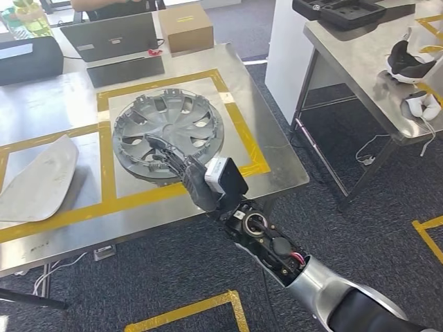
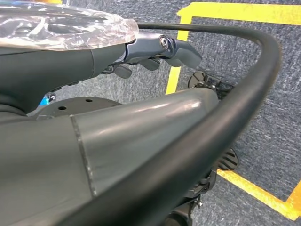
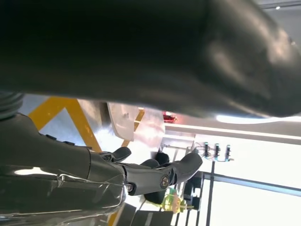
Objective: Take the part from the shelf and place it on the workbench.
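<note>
Right now your workbench (image 1: 250, 90) takes up most of the head view, a steel top marked out in yellow tape (image 1: 107, 169) squares. Inside the larger square lies the part, a grey hubcap (image 1: 167, 131), flat on the steel with its spokes facing up. Your right arm reaches in from the lower right, and your right hand (image 1: 177, 166) sits at the hubcap's near rim, dark fingers (image 1: 156, 146) stretched over the edge onto the spokes. From the head view you cannot tell whether those fingers clamp the rim or merely rest on it; in the right wrist view a big dark shape hangs close above the extended fingers (image 3: 177, 170). A white panel (image 1: 39, 176) lies in the neighbouring taped square to the left. Behind the hubcap you have a cardboard box (image 1: 185, 26) and dark laptops (image 1: 112, 36). Your left hand (image 2: 163, 49) hangs over blue-grey carpet (image 2: 255, 113) with yellow floor tape, fingers loosely bent, nothing in them.
</note>
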